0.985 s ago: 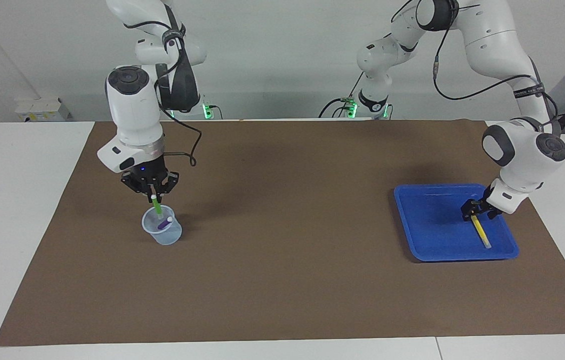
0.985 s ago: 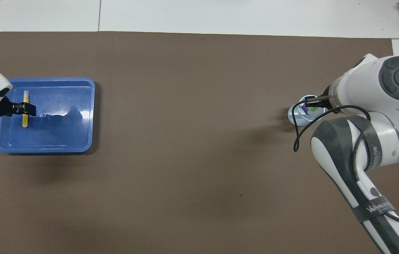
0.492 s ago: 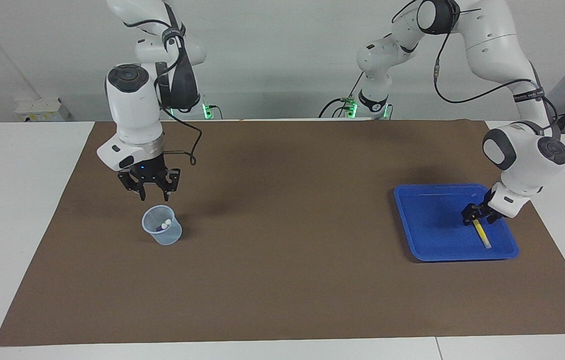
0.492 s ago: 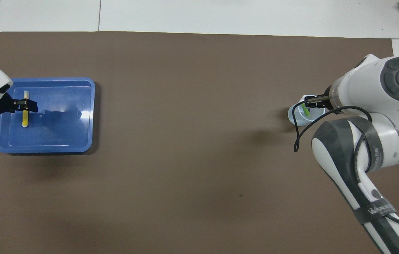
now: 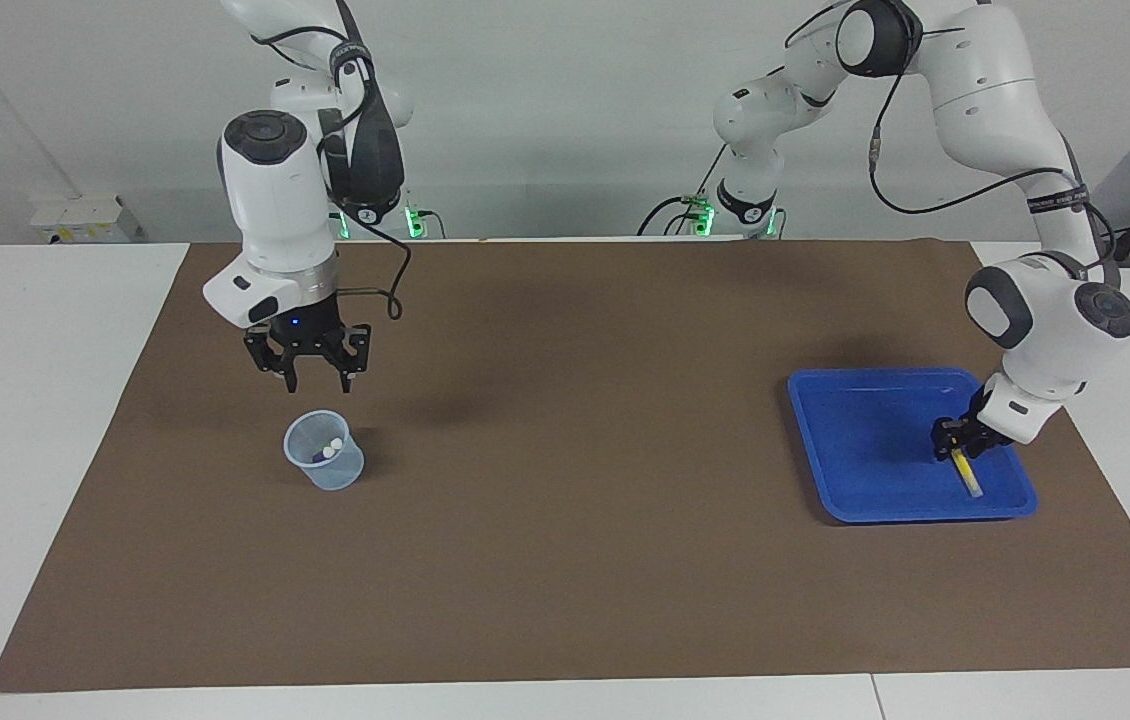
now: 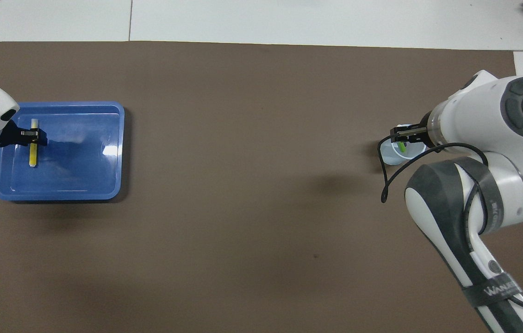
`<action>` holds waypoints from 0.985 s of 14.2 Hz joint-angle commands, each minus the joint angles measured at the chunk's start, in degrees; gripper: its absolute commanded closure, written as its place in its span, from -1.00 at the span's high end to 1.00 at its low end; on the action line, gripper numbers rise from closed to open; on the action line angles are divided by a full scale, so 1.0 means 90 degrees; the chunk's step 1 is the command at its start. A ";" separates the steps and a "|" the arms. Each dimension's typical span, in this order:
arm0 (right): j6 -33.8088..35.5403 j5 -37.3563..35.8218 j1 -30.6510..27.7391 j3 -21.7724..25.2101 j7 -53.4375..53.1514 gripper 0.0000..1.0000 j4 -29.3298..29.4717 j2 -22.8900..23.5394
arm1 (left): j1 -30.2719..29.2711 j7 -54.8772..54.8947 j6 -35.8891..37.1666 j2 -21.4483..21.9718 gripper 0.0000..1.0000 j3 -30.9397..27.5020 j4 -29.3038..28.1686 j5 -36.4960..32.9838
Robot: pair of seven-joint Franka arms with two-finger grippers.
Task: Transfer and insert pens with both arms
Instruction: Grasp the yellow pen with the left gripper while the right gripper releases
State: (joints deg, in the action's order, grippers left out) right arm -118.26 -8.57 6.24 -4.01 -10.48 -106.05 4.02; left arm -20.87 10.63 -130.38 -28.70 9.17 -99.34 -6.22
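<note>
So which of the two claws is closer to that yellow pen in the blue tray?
The left one. The left gripper is down at the yellow pen in the blue tray. The right gripper hangs above the clear cup at the right arm's end of the table.

Only "WANA…", apparently cut short, on the grey strap [image 6: 490, 292] around the right arm [image 6: 483, 194].

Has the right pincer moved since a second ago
Yes. The right pincer has risen from the cup mouth, leaving the green pen inside, and now hangs open and empty above the cup.
</note>
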 commanded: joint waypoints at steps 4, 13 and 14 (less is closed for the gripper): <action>0.0054 0.0337 0.0166 -0.0228 -0.0008 0.58 0.0279 -0.0153 | -0.0045 0.0127 0.0599 -0.0542 -0.86 0.0065 0.0745 -0.0158; 0.0102 0.0942 0.0166 -0.0570 -0.0008 0.69 0.0562 -0.0153 | -0.0055 0.0117 0.1525 -0.0250 -1.00 0.0104 0.0842 0.0261; 0.0102 0.0952 0.0166 -0.0657 -0.0027 0.71 0.0572 -0.0153 | -0.0074 0.0098 0.1817 -0.0171 -1.00 0.0104 0.0852 0.0532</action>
State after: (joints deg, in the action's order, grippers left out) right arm -118.26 -1.39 8.15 -8.69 -10.50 -101.65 2.78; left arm -21.09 11.28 -118.83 -31.52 9.76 -92.32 -4.26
